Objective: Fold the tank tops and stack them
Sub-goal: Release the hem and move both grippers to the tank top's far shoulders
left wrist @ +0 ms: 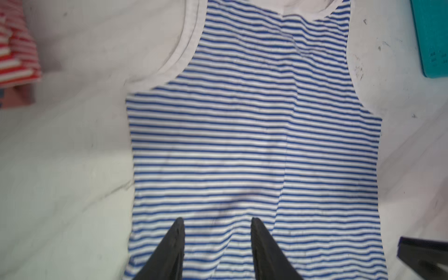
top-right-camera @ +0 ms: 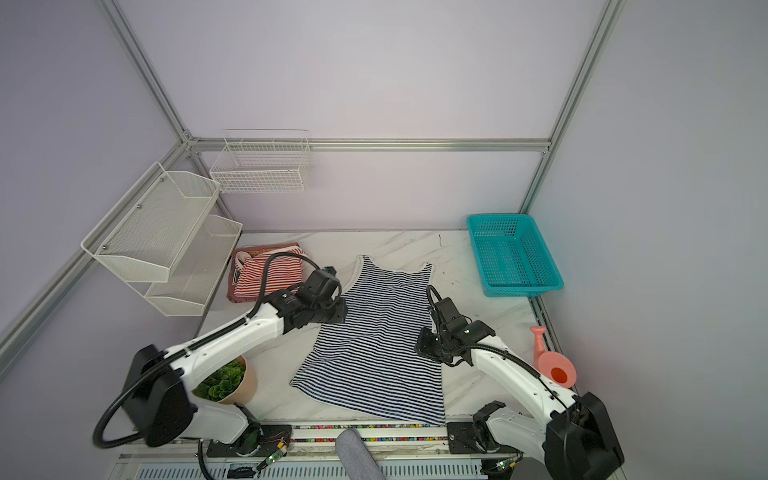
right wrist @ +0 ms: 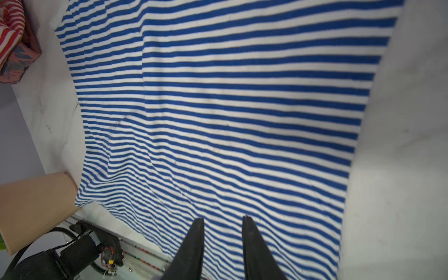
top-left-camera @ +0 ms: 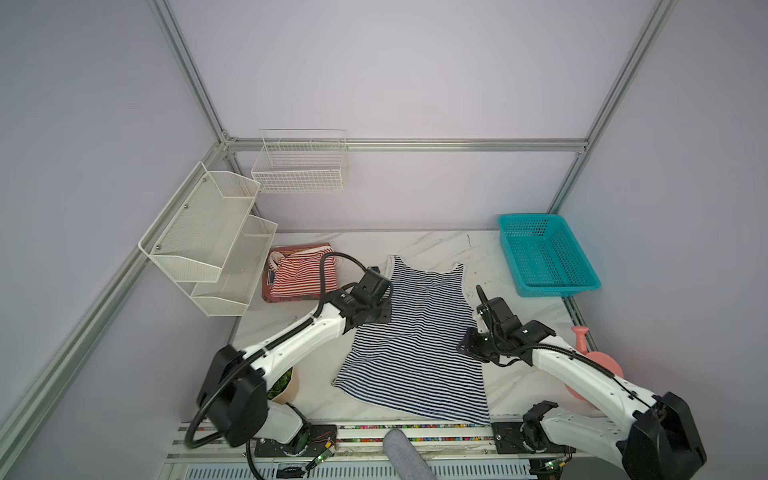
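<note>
Left wrist view shows your left gripper (left wrist: 216,219) spread, empty, raised above the navy-striped tank top (left wrist: 242,133); right gripper (right wrist: 221,217) likewise. It lies flat between both arms, long axis near-to-far, straps far.

Lilac walls (top-left-camera: 395,75) — marble tabletop (top-left-camera: 428,245)

- Navy-striped tank top (top-left-camera: 415,332): thin navy and white stripes, white trim.
- Red-striped tank top (top-left-camera: 296,278): thin red and white stripes.
- Basket (top-left-camera: 557,287): plain teal.
</note>
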Motion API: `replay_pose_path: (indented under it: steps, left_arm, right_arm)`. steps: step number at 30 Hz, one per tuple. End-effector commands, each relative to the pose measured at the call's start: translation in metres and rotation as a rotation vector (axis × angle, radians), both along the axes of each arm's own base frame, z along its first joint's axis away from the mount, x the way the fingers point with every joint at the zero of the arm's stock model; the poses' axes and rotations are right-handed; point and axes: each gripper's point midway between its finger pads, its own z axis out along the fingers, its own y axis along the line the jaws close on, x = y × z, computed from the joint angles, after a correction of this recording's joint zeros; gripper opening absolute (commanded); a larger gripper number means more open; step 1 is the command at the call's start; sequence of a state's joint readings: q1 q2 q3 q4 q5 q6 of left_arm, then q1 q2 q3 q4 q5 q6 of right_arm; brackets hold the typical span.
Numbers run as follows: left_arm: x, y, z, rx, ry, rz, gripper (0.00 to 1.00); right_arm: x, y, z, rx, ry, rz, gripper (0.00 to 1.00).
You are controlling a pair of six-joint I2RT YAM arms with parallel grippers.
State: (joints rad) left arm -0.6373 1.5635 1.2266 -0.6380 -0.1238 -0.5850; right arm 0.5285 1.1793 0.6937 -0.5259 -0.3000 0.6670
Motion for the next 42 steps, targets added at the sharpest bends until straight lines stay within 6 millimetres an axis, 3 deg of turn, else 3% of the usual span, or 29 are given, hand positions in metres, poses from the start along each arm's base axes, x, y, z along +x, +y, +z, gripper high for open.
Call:
replay_pose_path:
  steps: [1, 5, 11, 15, 22, 25, 30, 37, 42]
  left_arm:
    - [0.066, -0.03, 0.022, -0.03, -0.06, -0.058, 0.38]
    - [0.108, -0.057, -0.006, -0.105, 0.027, -0.138, 0.35]
    - [0.138, -0.08, -0.037, -0.168, 0.081, -0.188, 0.35]
    - [0.143, -0.078, -0.058, -0.18, 0.123, -0.176, 0.36]
    - [0.144, -0.054, -0.101, -0.185, 0.221, -0.118, 0.37]
    - [0.141, -0.037, -0.116, -0.215, 0.268, -0.072, 0.37]
    - [0.126, -0.013, -0.122, -0.199, 0.287, -0.021, 0.38]
    - [0.078, 0.007, -0.13, -0.197, 0.335, 0.006, 0.39]
    - [0.037, 0.017, -0.142, -0.22, 0.389, 0.042, 0.39]
  right_arm:
    - [0.034, 0.016, 0.0, 0.01, -0.125, 0.037, 0.31]
    - [0.044, 0.013, -0.017, -0.041, -0.105, 0.018, 0.31]
    - [0.046, 0.0, -0.044, -0.132, -0.045, -0.024, 0.28]
    - [0.047, -0.01, -0.058, -0.16, -0.013, -0.03, 0.28]
    - [0.059, -0.031, -0.071, -0.167, 0.03, -0.047, 0.29]
    - [0.067, -0.036, -0.076, -0.166, 0.046, -0.041, 0.31]
    - [0.092, -0.047, -0.086, -0.197, 0.07, -0.049, 0.32]
    - [0.159, -0.056, -0.102, -0.265, 0.063, -0.045, 0.32]
    - [0.205, -0.049, -0.111, -0.309, 0.069, 0.02, 0.31]
